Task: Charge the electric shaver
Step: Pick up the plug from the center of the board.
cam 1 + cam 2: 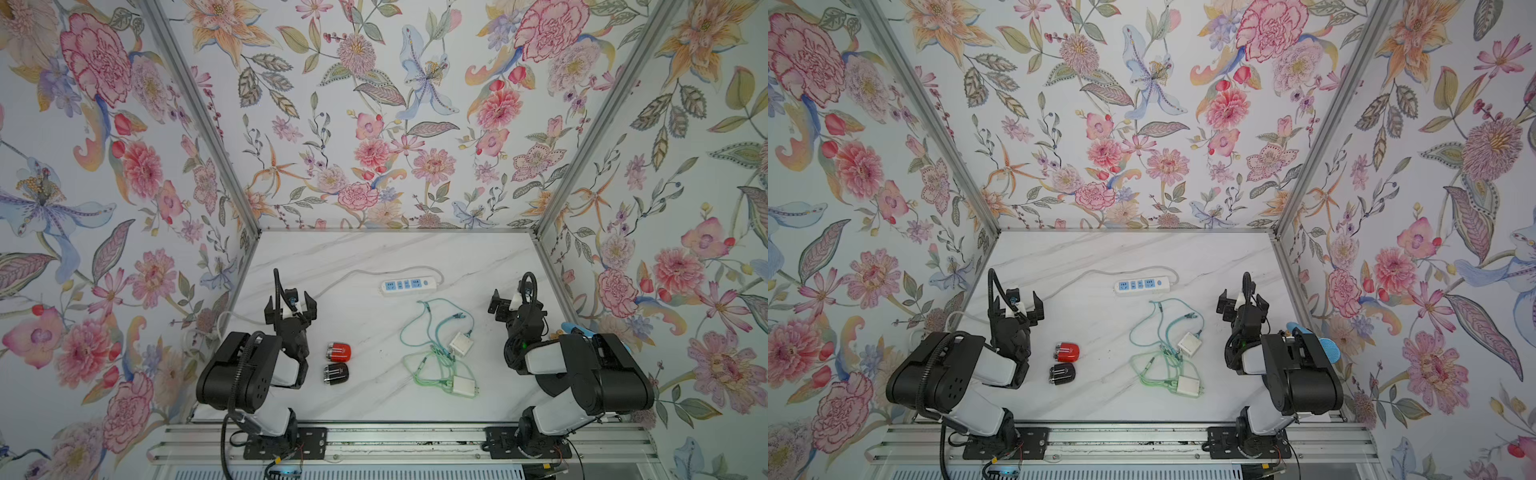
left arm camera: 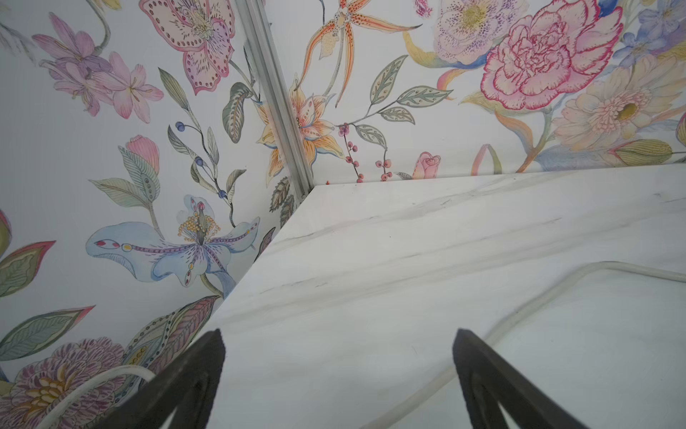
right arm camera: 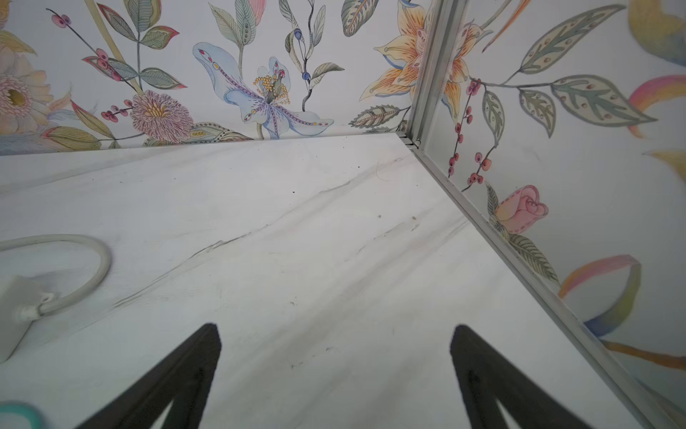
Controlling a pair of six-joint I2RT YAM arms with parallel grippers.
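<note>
Red shaver [image 1: 338,351] and black shaver [image 1: 336,373] — stubby rounded bodies, silver heads — lie side by side on the marble table [image 1: 374,257], near the left arm. Left gripper [image 1: 291,305] and right gripper [image 1: 512,298] — jaws wide, empty.

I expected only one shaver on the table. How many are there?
2. A red shaver lies on the table beside the left arm. A black shaver lies next to it, nearer the robot's base. The arms cover some of the table, so more could be hidden.
</note>
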